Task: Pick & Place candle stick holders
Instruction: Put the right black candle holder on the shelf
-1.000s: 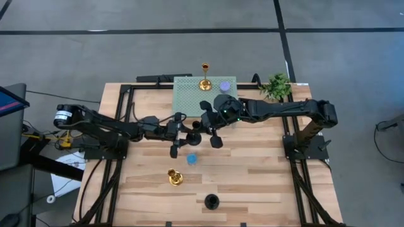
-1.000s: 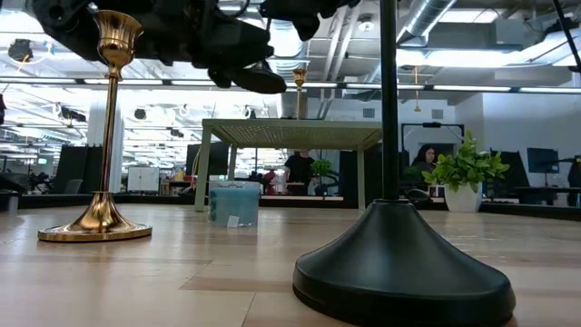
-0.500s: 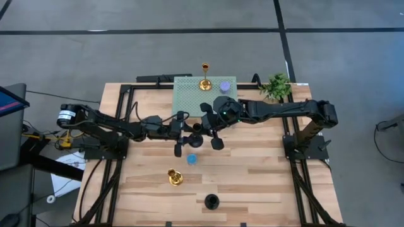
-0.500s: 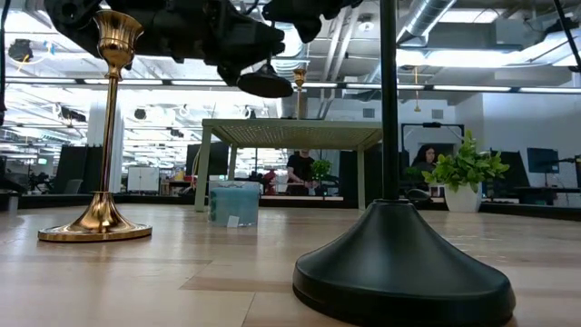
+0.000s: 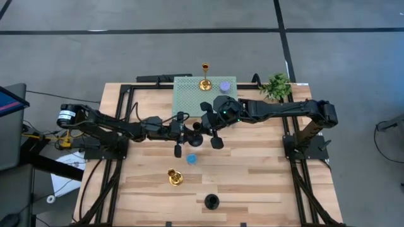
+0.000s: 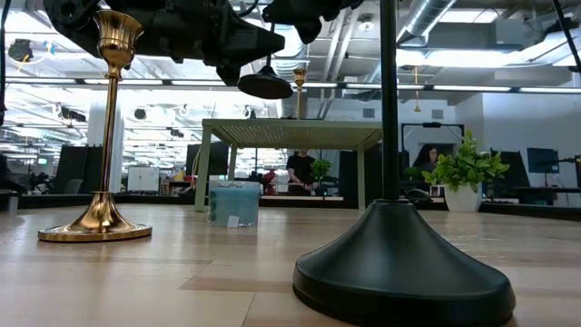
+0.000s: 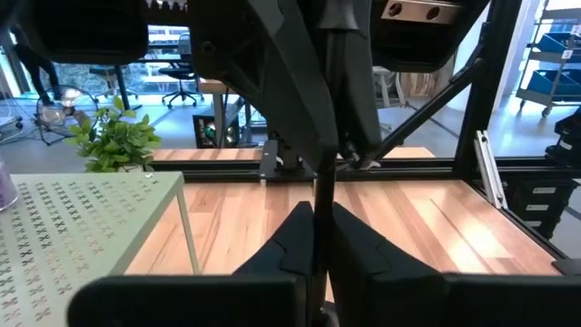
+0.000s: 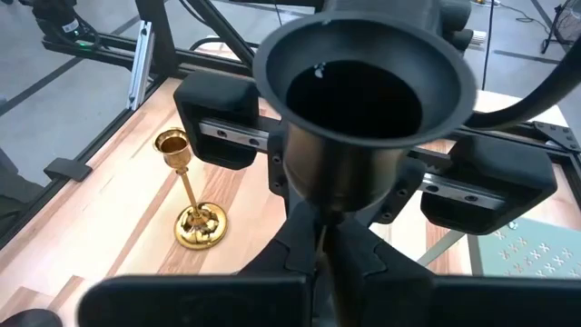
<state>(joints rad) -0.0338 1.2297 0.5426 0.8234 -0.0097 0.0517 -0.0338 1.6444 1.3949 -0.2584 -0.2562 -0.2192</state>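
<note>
A black candle stick holder hangs in the air over the table's middle. Its cup [image 8: 363,91] is up and its round base [image 6: 265,87] is down. My left gripper [image 5: 187,131] and my right gripper [image 5: 207,125] are both shut on its slim stem [image 7: 321,195]. On the table stand a blue cylinder [image 5: 191,159], a gold holder [image 5: 175,178] and a second black holder [image 5: 211,202], each on its base. Another gold holder [image 5: 204,81] and a purple cylinder [image 5: 225,86] stand on the pale green stand [image 5: 189,101]. My left gripper pinches the stem's lower part [image 7: 318,227] between its two fingers, coming level from the table's left, the fingers across the stem. The holder is upright and clear of the table. My right gripper pinches the stem just under the cup [image 8: 325,232] between its two fingers, coming slanting down from the right. The base hangs free below.
A small green plant [image 5: 276,85] stands at the far right corner, beside the stand. Black frame rails run along the table's left and right sides. Bare wood lies near the right side and the near left of the table.
My left gripper has gone a little toward the table's right edge, closer to my right gripper. In the low view the held holder's base has shifted right and swung from tilted to level, so the stem now stands upright.
</note>
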